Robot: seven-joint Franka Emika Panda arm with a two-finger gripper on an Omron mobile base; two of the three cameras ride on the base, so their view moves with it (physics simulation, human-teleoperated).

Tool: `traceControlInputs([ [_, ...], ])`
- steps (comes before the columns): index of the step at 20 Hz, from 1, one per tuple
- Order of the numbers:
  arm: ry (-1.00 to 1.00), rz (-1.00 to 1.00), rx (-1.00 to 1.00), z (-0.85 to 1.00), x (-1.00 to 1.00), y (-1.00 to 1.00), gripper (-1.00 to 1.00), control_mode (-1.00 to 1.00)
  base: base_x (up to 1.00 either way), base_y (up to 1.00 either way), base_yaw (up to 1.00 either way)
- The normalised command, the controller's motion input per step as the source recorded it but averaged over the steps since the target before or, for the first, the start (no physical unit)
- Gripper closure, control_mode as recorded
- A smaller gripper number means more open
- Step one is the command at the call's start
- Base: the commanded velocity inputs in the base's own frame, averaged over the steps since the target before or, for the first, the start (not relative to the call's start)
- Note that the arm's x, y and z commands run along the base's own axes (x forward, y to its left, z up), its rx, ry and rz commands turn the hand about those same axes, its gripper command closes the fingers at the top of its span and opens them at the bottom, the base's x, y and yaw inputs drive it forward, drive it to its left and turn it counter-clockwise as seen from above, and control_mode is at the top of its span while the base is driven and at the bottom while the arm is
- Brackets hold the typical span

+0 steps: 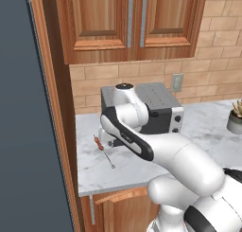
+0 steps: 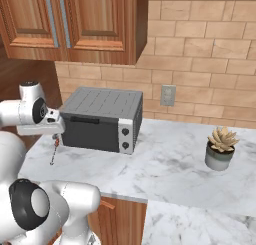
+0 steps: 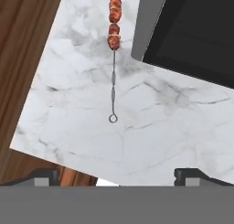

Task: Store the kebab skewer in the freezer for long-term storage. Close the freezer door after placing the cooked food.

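the kebab skewer [image 3: 114,58] lay flat on the marble counter [image 3: 151,127], just beside the toaster oven [image 3: 192,31]. the gripper [image 3: 116,175] hovered above it, fingers spread wide, holding nothing.

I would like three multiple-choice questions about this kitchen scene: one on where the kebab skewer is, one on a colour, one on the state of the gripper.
1. Where does the kebab skewer lie?
A. on the marble counter, beside the toaster oven
B. inside the toaster oven
C. in the plant pot

2. What colour are the meat chunks?
A. green
B. reddish-brown
C. white

3. What is the gripper doing?
A. shut on the skewer
B. holding the potted plant
C. open above the counter, holding nothing

Answers: 1 A, the stick rests flat on marble by the oven's corner. 2 B, as the hand view shows. 3 C, its fingertips stand wide apart, clear of the skewer.
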Motion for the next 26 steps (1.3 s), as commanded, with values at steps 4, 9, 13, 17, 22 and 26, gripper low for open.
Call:
traceControlInputs([
  [4, 0.0, 0.0, 0.0, -0.49, 0.0, 0.0, -1.0, -1.0, 0.0, 0.0, 0.0],
  [9, 0.0, 0.0, 0.0, -0.52, 0.0, 0.01, -1.0, -1.0, 0.0, 0.0, 0.0],
  [13, 0.0, 0.0, 0.0, -0.44, 0.0, 0.08, -1.0, -1.0, 0.0, 0.0, 0.0],
  [17, 0.0, 0.0, -0.01, -0.42, 0.0, 0.13, -1.0, -1.0, 0.0, 0.0, 0.0],
  [22, 0.0, 0.0, -0.05, -0.27, 0.0, 0.14, -1.0, -1.0, 0.0, 0.0, 0.0],
  [26, 0.0, -0.02, -0.07, -0.19, 0.04, 0.08, -1.0, -1.0, 0.0, 0.0, 0.0],
])
